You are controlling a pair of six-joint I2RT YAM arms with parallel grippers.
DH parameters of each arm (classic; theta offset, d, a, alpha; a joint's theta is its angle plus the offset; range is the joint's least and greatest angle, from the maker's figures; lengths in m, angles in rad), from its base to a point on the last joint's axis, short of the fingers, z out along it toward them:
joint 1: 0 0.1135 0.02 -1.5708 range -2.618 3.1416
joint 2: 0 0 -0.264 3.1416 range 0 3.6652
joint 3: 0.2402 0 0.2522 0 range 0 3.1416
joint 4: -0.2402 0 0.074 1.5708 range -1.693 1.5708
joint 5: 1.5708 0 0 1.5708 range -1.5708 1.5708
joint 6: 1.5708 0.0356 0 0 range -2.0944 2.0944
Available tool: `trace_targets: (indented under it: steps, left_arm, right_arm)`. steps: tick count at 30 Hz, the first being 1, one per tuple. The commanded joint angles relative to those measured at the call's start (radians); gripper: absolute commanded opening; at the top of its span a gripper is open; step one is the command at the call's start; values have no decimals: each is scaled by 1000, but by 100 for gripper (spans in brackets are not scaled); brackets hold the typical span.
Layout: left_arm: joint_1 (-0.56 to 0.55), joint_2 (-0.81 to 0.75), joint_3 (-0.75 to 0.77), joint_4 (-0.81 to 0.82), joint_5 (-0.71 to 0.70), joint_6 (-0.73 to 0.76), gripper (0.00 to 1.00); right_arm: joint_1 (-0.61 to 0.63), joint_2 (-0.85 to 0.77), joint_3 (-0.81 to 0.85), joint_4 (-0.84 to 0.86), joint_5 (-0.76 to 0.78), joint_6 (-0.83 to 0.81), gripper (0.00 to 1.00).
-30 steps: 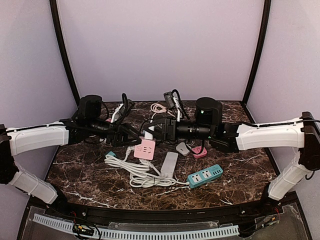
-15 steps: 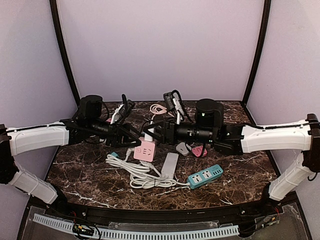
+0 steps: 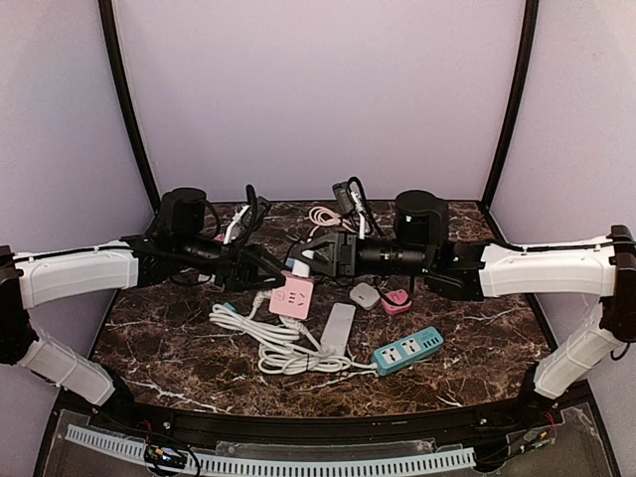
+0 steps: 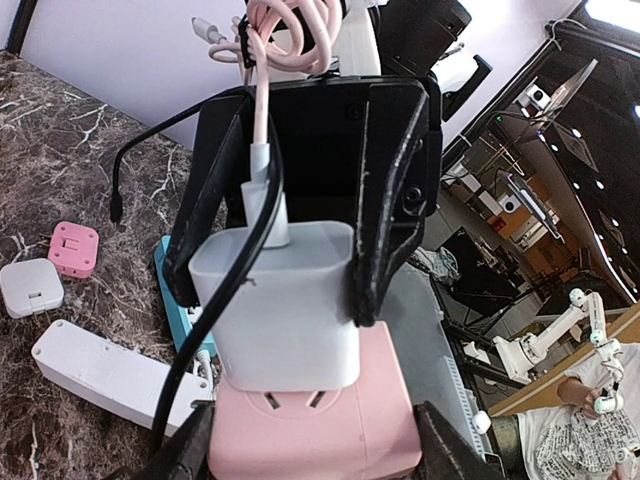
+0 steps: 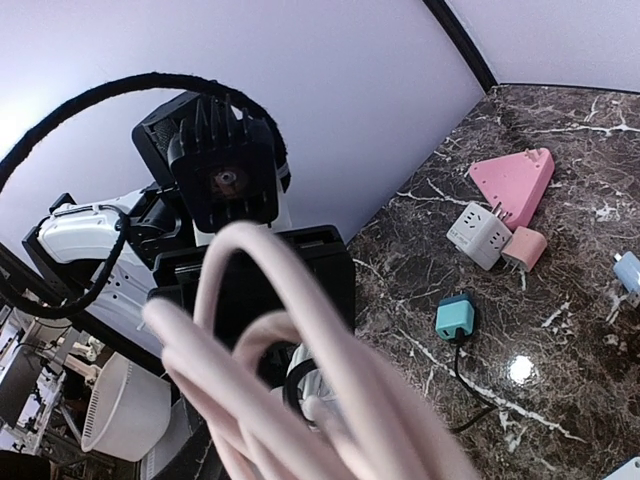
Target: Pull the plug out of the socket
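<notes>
**Inspector:** Dark marble table (image 3: 477, 308), lilac walls behind. Where is the pink socket (image 4: 320, 415)?

**Assessor:** Mid-table, clamped at both sides by the left gripper (image 4: 315, 462).

**Inspector:** And the white plug (image 4: 290, 340)?

**Assessor:** Seated on top of the socket, touching it. The right gripper (image 4: 272, 298) has its black jaws closed on the plug's sides. A pink cable (image 4: 262, 110) leaves the plug's far end. A white power strip (image 3: 337, 326) lies near the socket.

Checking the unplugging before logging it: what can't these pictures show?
Prongs of the plug: left wrist view, buried in the socket.
Right hand, own view: hidden behind pink cable.
Rest of the socket: left wrist view, cut by bottom edge.
Top view: plug seating too small to judge.
</notes>
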State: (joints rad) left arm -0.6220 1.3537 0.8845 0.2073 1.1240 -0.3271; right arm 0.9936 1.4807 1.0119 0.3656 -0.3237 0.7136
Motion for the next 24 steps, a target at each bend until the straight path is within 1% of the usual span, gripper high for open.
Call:
trace_targets:
  steps: [1,6,10,17,24]
  left_arm:
    - [11,-17,27,-15,25,-1,1]
    - [11,-13,28,-20,16,-3,1]
    - [11,5,38,-37,14,-6,1]
    - [12,18,62,-109,-11,36,1]
    - [13,24,68,-126,-15,41,1]
  right_arm:
    - [-47,-30,-7,66,44,66,0]
    - [-44,-45,-33,95,57,33,0]
    - [-22,-72,-57,126,84,-33,0]
    - [59,-101,-16,17,202,-231,0]
    - [110,-115,7,-36,288,-341,0]
